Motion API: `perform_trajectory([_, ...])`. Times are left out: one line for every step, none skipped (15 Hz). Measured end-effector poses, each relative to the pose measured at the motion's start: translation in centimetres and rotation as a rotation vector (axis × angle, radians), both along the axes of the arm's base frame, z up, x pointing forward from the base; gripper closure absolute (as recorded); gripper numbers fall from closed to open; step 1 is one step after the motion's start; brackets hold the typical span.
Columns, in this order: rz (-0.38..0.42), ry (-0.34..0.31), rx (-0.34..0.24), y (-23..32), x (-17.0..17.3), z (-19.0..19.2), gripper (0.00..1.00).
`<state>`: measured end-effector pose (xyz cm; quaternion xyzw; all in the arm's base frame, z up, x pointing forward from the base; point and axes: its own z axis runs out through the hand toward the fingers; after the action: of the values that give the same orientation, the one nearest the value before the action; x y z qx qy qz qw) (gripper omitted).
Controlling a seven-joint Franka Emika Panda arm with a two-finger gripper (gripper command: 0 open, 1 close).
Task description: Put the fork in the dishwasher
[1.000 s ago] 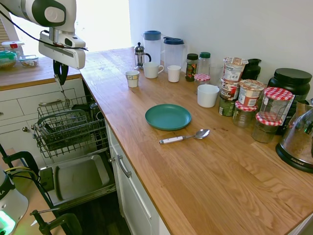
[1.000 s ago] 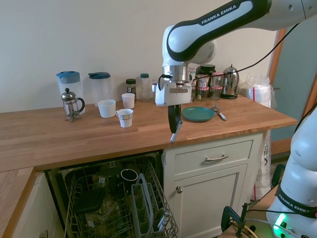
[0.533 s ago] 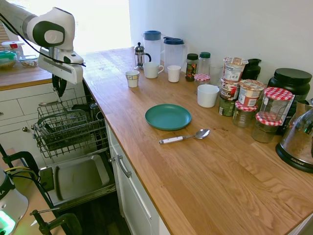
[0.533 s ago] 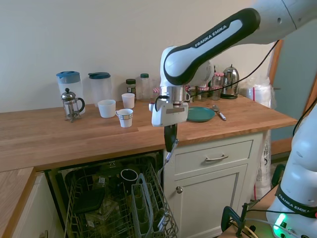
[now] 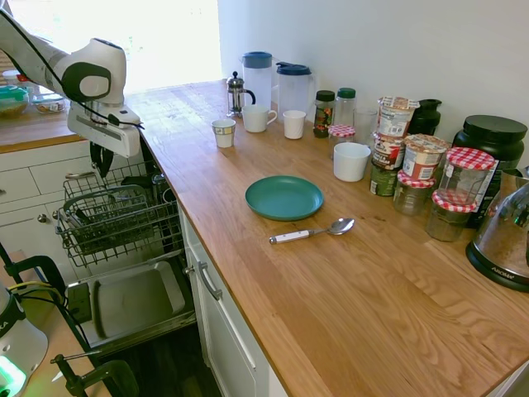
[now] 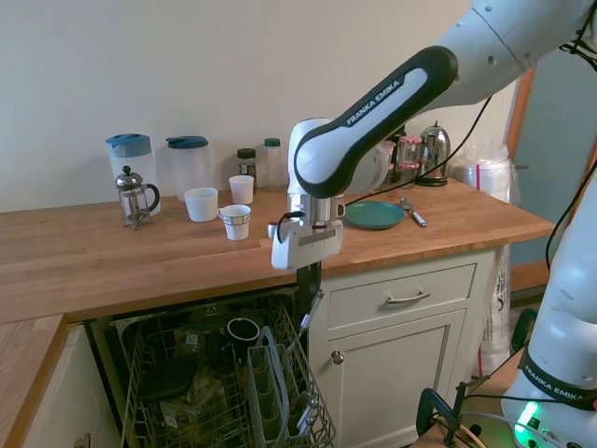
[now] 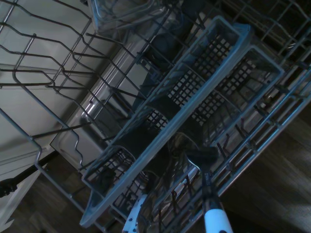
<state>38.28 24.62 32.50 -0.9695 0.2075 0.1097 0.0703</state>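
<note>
Claw [image 6: 311,283] clenched on the fork [image 6: 313,308], which hangs tines-down above the dishwasher [image 6: 224,383] rack beside the bench [image 6: 140,257]. Best to centre the tines over a cutlery basket [image 7: 180,111] cell, descend vertically, and let go only once seated.

teal plate [image 5: 283,197], spoon [image 5: 312,231] just beside; 2 pitchers [image 5: 257,76].

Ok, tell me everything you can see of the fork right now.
The slim silver metal fork hangs from the robot's hand, which is shut on its upper end, leaving most of the handle showing. The shaft points down, slightly tilted, its tip just above the dark wire rack of the open dishwasher, near the grey cutlery basket. It seems to touch only the hand.
</note>
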Motion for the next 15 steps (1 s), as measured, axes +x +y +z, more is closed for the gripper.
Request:
perform_trajectory([-0.002,-0.002,0.001,0.2,0.1,-0.5,1.00])
perform_trajectory([-0.002,-0.002,0.001,0.4,0.1,-1.0,1.00])
perform_trajectory([-0.007,-0.005,0.001,0.6,0.2,-1.4,1.00])
perform_trajectory([-0.012,-0.008,0.002,0.6,0.3,-1.7,1.00])
perform_trajectory([-0.018,-0.007,0.000,0.6,0.4,-2.1,1.00])
perform_trajectory([-0.022,-0.006,-0.002,0.6,0.5,-2.6,1.00])
perform_trajectory([-0.025,-0.004,-0.003,0.6,0.6,-3.0,1.00])
perform_trajectory([-0.028,-0.002,-0.004,0.6,0.6,-3.3,1.00])
perform_trajectory([-0.030,0.001,-0.005,0.6,0.7,-3.6,1.00])
perform_trajectory([-0.032,0.003,-0.006,0.6,0.7,-3.7,1.00])
perform_trajectory([-0.033,0.005,-0.008,0.7,0.7,-4.0,1.00])
perform_trajectory([-0.035,0.008,-0.008,0.7,0.9,-4.4,1.00])
perform_trajectory([-0.036,0.011,-0.009,0.7,1.0,-4.8,1.00])
perform_trajectory([-0.034,0.017,-0.012,0.8,1.1,-5.3,1.00])
perform_trajectory([-0.031,0.022,-0.014,0.9,1.3,-5.7,1.00])
